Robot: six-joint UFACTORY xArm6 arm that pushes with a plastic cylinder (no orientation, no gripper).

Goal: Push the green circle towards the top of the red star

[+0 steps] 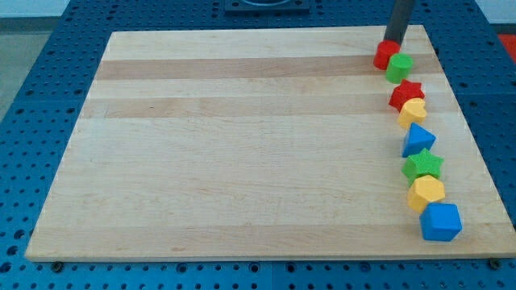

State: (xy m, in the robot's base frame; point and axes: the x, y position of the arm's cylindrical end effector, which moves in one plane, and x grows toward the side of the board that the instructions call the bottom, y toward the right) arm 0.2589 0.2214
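Observation:
The green circle (399,68) lies near the board's top right corner, just above the red star (406,93) and close to it. A red block (385,54), shape unclear, touches the green circle's upper left side. My tip (392,40) stands at the top edge of that red block, above and slightly left of the green circle. The rod rises out of the view's top.
Below the red star a column of blocks runs down the right side: a yellow heart (413,112), a blue triangle (418,140), a green star (422,165), a yellow hexagon (426,192), a blue block (440,221). The wooden board's right edge (472,137) is close by.

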